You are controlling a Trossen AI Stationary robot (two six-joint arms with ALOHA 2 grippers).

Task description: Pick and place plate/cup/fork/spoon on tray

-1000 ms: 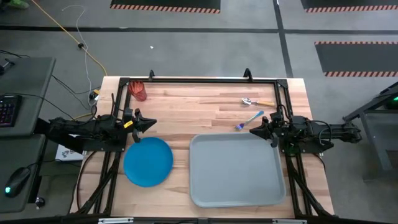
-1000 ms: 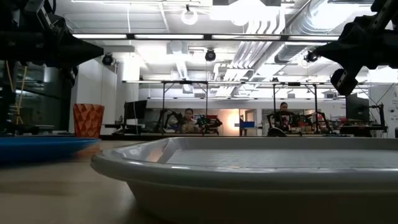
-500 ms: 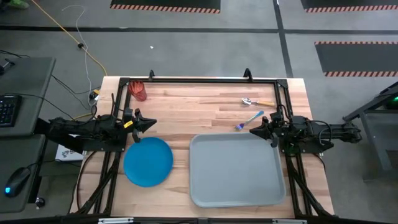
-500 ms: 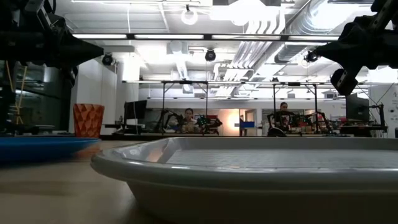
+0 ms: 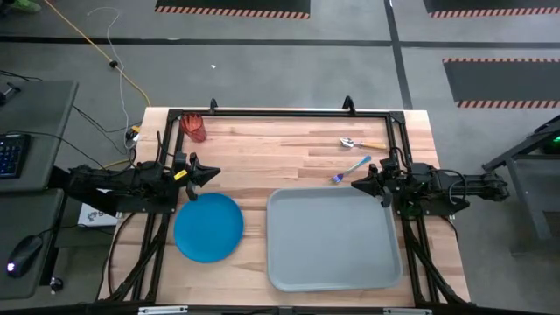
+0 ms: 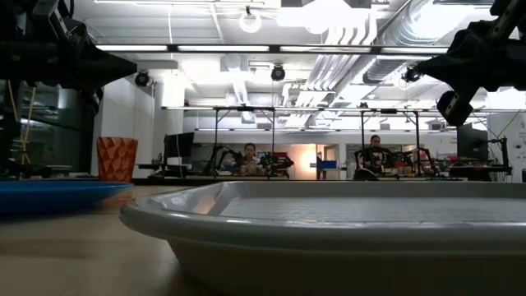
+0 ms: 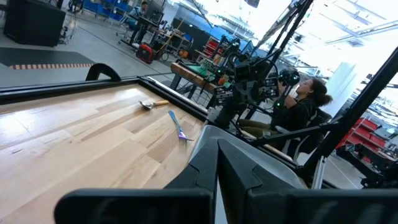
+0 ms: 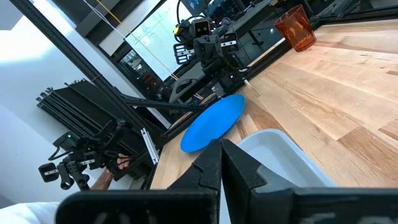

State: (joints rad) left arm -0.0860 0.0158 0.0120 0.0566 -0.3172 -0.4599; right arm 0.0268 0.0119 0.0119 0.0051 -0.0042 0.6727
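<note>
- The left arm reaches in from the table's left edge, lying low and roughly level, its wrist pointing toward the right.
- The left gripper hangs above the table's left part, about midway between the near and far edges; its two dark fingers are pressed together into a point.
- The right arm comes in from the table's right edge, likewise stretched out level, pointing left.
- The right gripper hovers above the table's right part, with its fingers closed tip against tip.
</note>
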